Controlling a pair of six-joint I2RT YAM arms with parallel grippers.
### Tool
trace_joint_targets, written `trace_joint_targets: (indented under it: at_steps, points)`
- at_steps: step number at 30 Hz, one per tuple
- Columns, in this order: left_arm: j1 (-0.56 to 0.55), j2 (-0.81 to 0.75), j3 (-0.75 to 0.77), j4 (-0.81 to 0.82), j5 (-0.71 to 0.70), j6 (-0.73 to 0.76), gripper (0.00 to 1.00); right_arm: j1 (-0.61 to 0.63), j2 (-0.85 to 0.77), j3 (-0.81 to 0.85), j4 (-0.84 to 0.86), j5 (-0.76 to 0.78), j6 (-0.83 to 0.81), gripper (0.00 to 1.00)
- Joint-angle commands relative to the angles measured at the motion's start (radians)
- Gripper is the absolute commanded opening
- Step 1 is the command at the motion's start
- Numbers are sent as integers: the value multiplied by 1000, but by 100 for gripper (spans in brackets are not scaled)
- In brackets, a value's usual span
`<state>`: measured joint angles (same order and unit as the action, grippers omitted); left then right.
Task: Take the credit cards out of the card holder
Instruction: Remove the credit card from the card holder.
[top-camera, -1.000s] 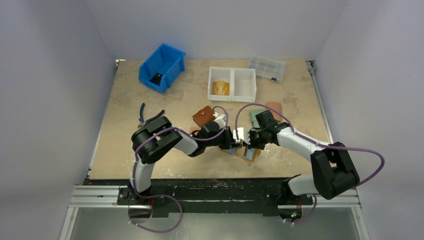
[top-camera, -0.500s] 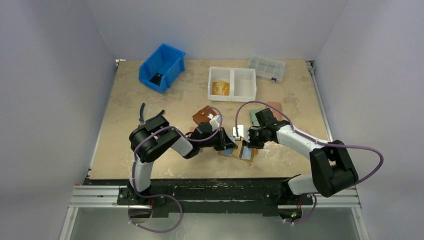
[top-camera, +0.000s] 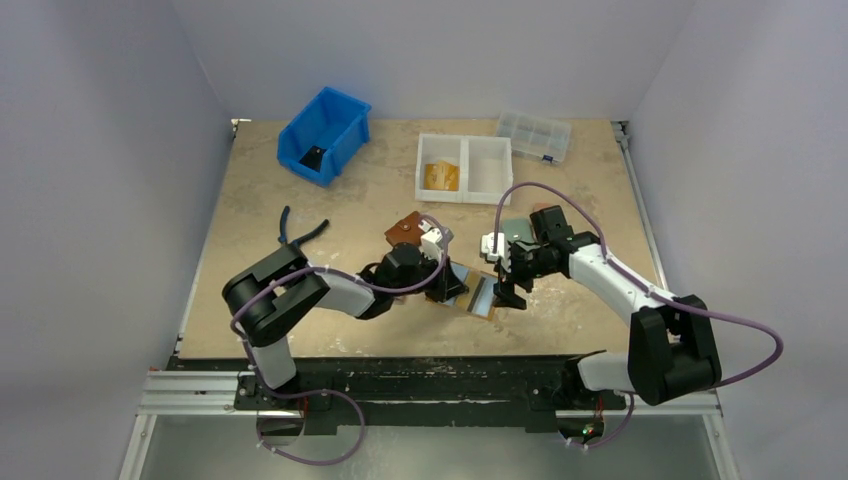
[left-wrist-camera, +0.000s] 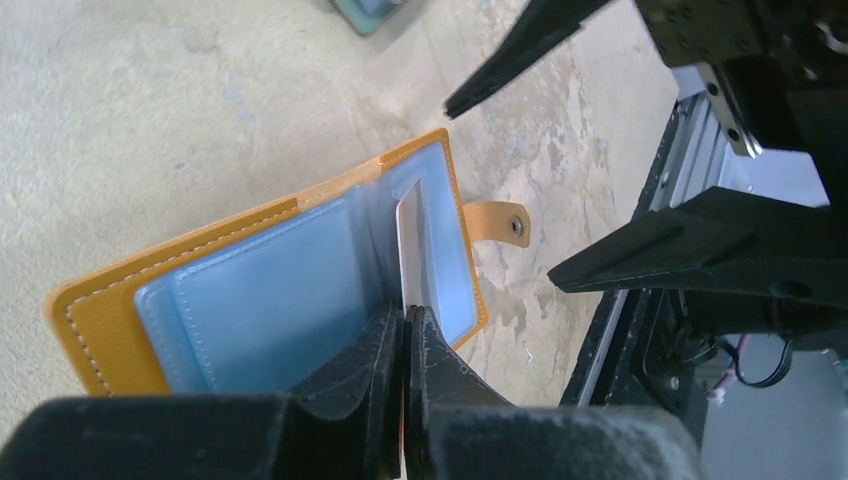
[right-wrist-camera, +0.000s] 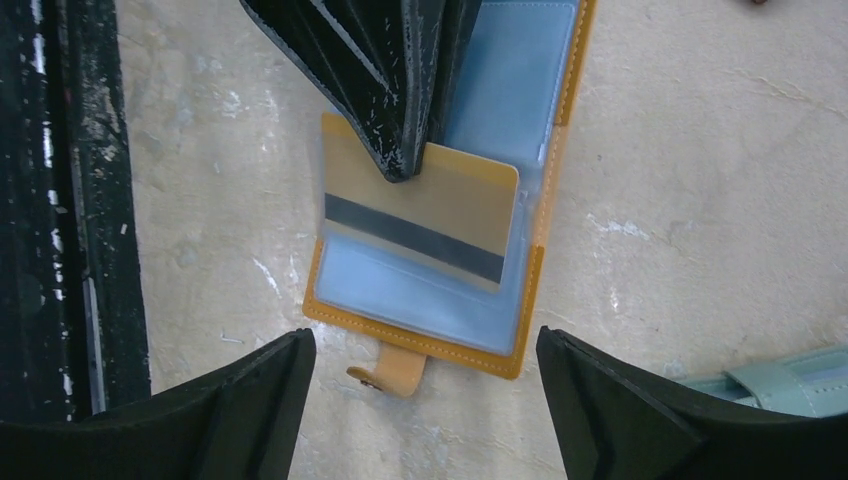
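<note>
Right jaws newly wide, empty; left jaws tight on credit card (right-wrist-camera: 450, 205).

The upper edge of the credit card (right-wrist-camera: 440, 205) is covered by the left hand (right-wrist-camera: 405, 168) in the right wrist view, where a pale teal wallet (right-wrist-camera: 790, 388) is cut off at the corner. The dark item (top-camera: 315, 157) in the blue bin (top-camera: 342, 106) is too small to be identified.

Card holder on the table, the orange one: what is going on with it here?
The card holder lies open on the table. The left gripper is shut on the edge of an orange-yellow credit card with a dark stripe, which lies over the holder's clear sleeves. The right gripper hovers open above the holder and holds nothing.
</note>
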<state>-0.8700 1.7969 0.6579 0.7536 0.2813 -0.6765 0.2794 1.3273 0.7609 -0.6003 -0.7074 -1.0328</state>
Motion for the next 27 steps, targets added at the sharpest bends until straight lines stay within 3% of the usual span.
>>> trace_joint_targets:
  at_steps: [1,9,16,23,27]
  points:
    - [-40,-95,-18,-3,-35,231,0,-2,-11,42,-38,-74,11,93]
    - [-94,-200,-57,3,-38,393,0,-6,-40,54,-32,-93,40,97]
    - [-119,-240,-66,6,-36,436,0,-16,-32,63,-87,-157,3,94]
    - [-126,-282,-88,28,-33,475,0,-16,56,115,-263,-232,-159,61]
    - [-129,-306,-113,48,-27,494,0,-16,50,115,-268,-240,-172,42]
